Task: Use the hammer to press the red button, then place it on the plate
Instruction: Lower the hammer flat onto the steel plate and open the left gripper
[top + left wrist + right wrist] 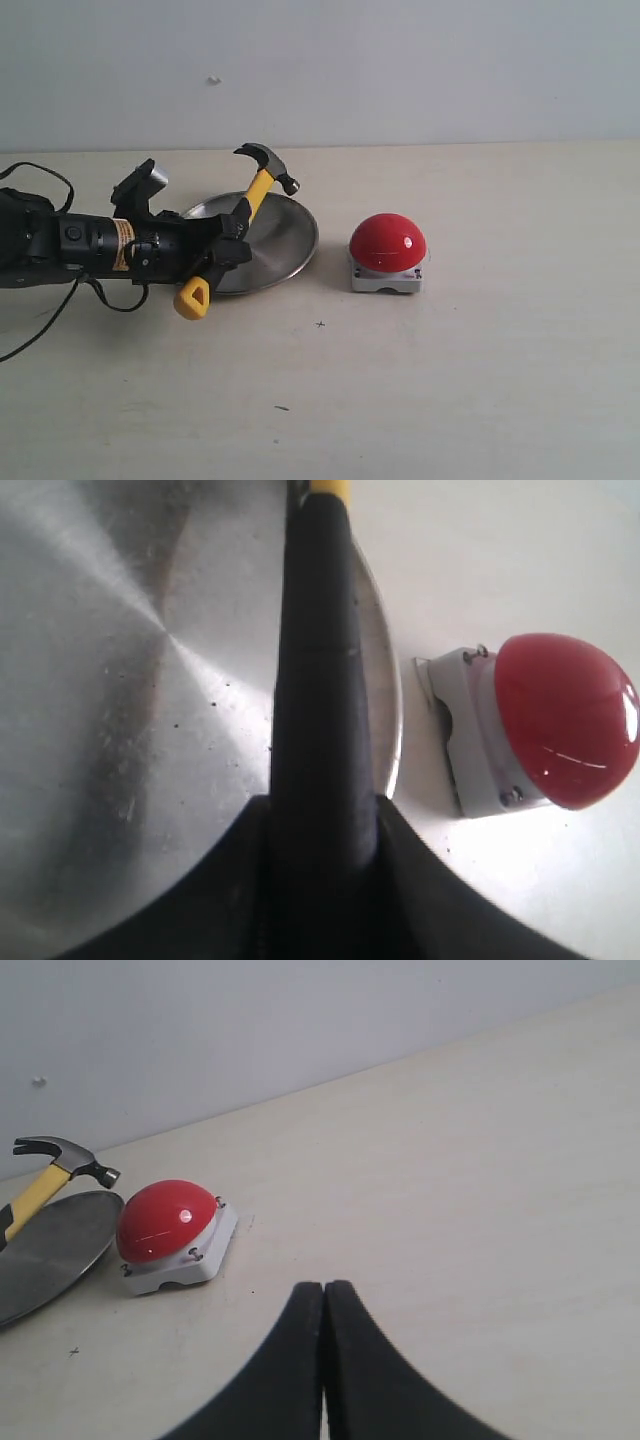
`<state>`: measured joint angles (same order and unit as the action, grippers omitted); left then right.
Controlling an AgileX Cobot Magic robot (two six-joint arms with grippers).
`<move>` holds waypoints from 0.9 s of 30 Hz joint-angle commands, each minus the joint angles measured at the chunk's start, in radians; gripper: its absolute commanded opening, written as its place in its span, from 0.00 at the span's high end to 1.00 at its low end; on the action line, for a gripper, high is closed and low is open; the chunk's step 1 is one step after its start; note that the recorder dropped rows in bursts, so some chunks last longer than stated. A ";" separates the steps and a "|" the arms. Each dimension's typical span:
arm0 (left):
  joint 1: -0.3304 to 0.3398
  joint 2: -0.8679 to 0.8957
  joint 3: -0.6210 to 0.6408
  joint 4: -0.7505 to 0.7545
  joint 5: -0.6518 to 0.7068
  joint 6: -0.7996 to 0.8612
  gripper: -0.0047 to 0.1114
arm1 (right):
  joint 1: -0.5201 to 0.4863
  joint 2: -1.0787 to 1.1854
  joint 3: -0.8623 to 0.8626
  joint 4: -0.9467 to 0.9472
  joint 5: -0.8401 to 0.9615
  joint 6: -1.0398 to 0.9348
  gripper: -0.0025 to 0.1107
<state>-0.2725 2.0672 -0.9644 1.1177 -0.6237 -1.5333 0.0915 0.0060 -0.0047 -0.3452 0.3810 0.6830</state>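
Over the plate (288, 240), the left gripper (234, 236) clamps the hammer (260, 186) mid-handle, head raised; the red button (388, 243) sits beside the plate, head-side.

Plate (100, 680): brushed silver metal w/ radial sheen. Red button (388, 242): glossy dome, matt grey base. Hammer (260, 188): dark metal head, matt blk grip. Tabletop (480, 380): matt, pale, smooth.

We see a pale cream table (480, 380) with two things lying on it: the plate (300, 232) left of centre and the button (388, 243) just to its right, not touching it. A few dark specks (320, 324) dot the bare top in front.
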 commanded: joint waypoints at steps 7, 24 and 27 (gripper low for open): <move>-0.005 0.055 -0.016 -0.067 -0.055 0.014 0.96 | 0.002 -0.006 0.005 0.003 -0.005 -0.001 0.98; -0.005 0.072 -0.023 -0.060 -0.051 0.019 0.71 | 0.002 -0.006 0.005 0.003 -0.005 -0.001 0.98; -0.005 0.066 -0.023 -0.060 -0.051 0.019 0.60 | 0.002 -0.006 0.005 0.003 -0.005 -0.001 0.98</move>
<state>-0.2725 2.1450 -0.9800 1.0577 -0.6619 -1.5221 0.0915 0.0060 -0.0047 -0.3452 0.3810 0.6830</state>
